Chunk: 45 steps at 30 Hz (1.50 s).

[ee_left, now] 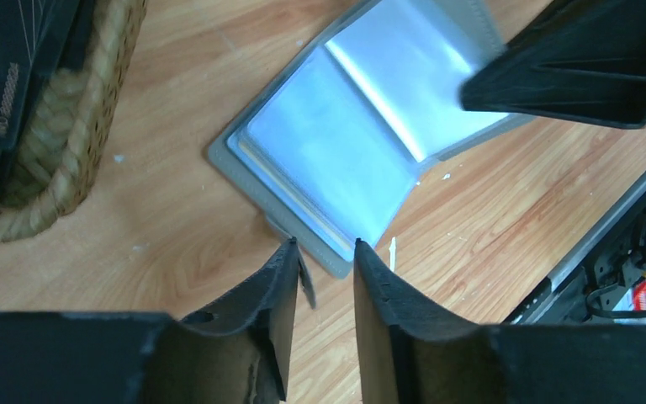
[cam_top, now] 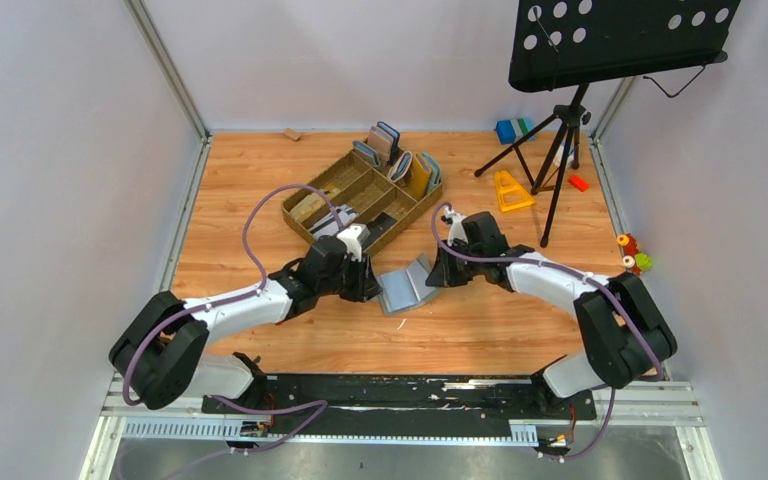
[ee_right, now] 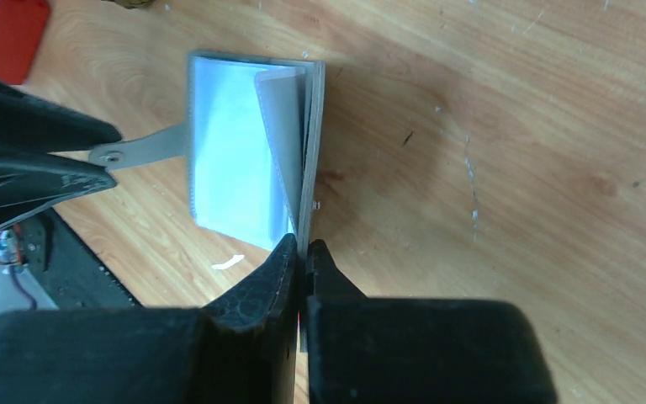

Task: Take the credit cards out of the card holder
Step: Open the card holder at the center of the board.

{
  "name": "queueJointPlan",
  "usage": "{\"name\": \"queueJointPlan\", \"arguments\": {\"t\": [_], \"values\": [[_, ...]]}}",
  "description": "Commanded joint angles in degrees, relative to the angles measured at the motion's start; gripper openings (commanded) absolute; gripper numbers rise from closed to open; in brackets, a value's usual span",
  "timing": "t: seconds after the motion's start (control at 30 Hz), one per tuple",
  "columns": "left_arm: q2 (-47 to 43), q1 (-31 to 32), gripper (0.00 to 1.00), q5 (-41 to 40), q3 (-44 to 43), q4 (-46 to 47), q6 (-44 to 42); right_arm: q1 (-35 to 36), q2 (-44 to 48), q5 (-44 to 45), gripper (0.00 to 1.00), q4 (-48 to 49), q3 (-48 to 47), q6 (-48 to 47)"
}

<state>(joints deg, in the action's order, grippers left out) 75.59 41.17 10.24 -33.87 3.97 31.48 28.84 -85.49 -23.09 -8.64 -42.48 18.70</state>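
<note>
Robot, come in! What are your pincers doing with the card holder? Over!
Right pincer shut on cover edge of flat grey bi-fold card holder. Left pincer slightly open by its strap. Holder lies open. Brown woven compartment tray nearby, apart.

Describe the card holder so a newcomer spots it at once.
Find the brown compartment tray on the wooden table. Just below it in the top view, a grey card holder sits half open. Unlike the wallets standing in the tray, it is outside, showing pale blue-grey insides.
</note>
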Motion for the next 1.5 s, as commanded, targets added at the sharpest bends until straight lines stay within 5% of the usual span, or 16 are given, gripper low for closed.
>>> {"name": "queueJointPlan", "arguments": {"t": [0.0,0.1,0.23,0.8,1.1,1.27,1.47], "values": [[-1.3,-1.9,0.48,2.2,4.0,8.4,4.6,-2.0,4.7,-5.1,0.0,5.3,2.2,3.1],[-3.2,-2.9,0.68,3.7,6.4,10.9,6.3,-2.7,6.3,-6.5,0.0,6.6,3.6,4.8],[-4.3,-3.1,0.78,4.6,8.1,11.3,7.2,-3.2,8.7,-7.4,0.0,9.0,5.9,7.7],[2.4,-3.1,0.8,4.9,9.3,17.8,8.9,-2.6,7.0,-5.0,0.0,9.3,9.0,8.8],[6.6,-3.1,0.42,3.4,9.1,22.9,9.8,0.3,2.8,-0.5,0.22,6.8,6.1,6.8],[6.1,-3.1,0.01,3.1,9.5,23.0,8.9,0.3,1.3,-0.1,0.3,8.2,5.9,7.3],[6.9,-3.1,0.0,4.6,8.8,22.5,8.2,0.3,-0.7,-0.8,0.43,11.2,5.5,8.0]]}}
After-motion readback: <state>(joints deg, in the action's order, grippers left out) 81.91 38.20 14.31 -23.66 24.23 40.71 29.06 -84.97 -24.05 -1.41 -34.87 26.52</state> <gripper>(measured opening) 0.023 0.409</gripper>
